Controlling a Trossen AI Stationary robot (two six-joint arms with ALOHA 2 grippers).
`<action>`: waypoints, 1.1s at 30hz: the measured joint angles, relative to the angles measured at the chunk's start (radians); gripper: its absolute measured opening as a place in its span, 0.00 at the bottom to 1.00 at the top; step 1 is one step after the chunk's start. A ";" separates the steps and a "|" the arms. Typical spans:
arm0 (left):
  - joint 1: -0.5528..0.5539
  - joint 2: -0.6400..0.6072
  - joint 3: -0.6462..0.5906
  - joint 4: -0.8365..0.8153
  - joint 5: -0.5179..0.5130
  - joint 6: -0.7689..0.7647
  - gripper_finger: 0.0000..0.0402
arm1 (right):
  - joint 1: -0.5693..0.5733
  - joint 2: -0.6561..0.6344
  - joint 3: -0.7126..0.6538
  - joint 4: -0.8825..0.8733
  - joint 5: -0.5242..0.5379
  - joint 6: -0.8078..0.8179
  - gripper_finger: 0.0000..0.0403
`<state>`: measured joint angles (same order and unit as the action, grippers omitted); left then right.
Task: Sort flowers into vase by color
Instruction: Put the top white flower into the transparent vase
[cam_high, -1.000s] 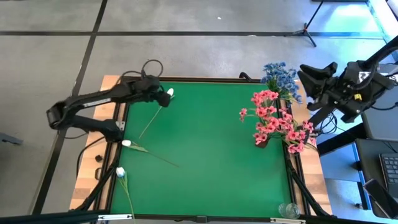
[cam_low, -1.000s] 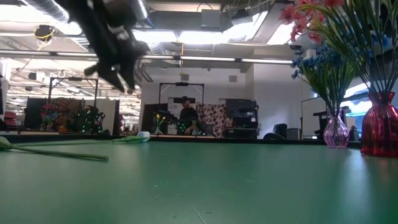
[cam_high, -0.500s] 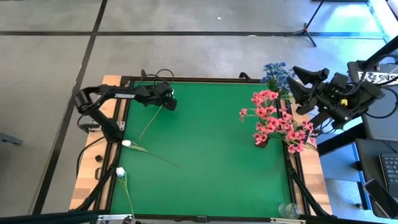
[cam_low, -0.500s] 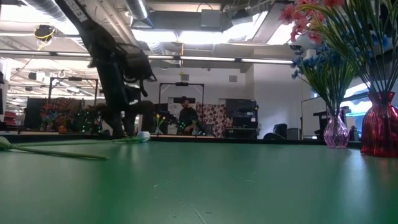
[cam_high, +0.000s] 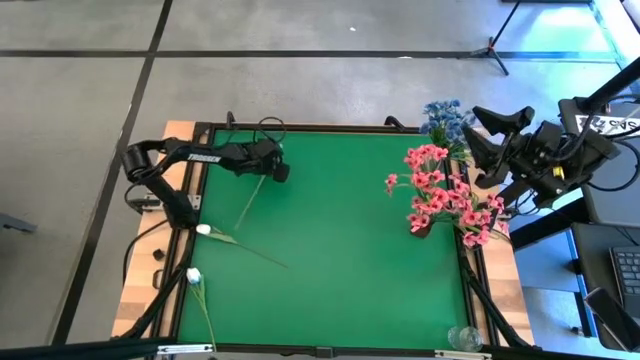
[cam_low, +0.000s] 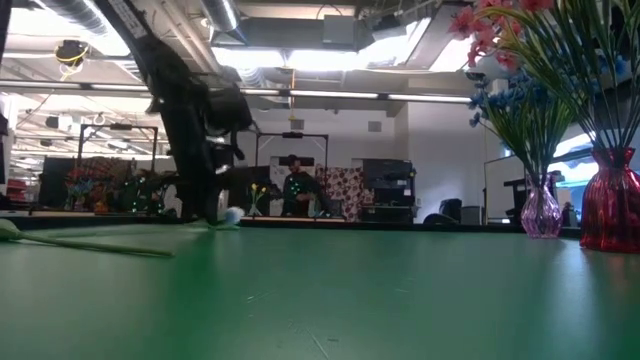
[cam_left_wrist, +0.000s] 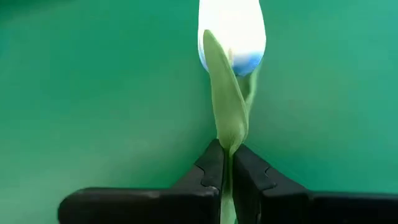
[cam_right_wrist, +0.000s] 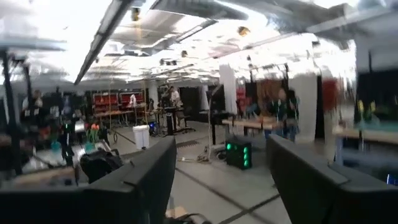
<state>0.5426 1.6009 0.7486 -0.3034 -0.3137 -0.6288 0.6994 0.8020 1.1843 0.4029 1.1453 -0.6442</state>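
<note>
Change since earlier: we see the left end effector (cam_left_wrist: 227, 163) lowered to the green worktop (cam_high: 340, 250) and clamped on the white bud's stem (cam_left_wrist: 227, 118).
Grip point: high on the stem, so we judge the white bud (cam_left_wrist: 231, 31) stays uncrushed.
Right end effector (cam_high: 490, 135): fingers apart, waiting beside the vases.
Other white buds (cam_high: 201, 230): lying on the worktop's left edge.
Writing: "TROSSEN" on the left arm (cam_high: 203, 157).

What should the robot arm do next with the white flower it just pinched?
Probably lift it gently. The left gripper is shut on the thin green stem of the white tulip-like bud, which lies on the green table mat.
</note>
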 joint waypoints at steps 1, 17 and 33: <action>-0.021 -0.024 0.008 -0.022 0.010 -0.014 0.03 | 0.000 0.001 0.000 -0.001 -0.018 -0.030 0.61; -0.750 -0.307 0.146 0.173 -0.240 -0.301 0.01 | 0.002 -0.006 0.000 -0.219 -0.103 -0.122 0.66; -0.965 0.267 0.371 0.180 -0.196 -0.782 0.03 | 0.000 0.035 0.106 -0.548 0.059 0.026 0.66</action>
<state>-0.4221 1.8678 1.1201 -0.1233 -0.5092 -1.4106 0.6998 0.8367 1.2903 -0.1452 1.2046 -0.6179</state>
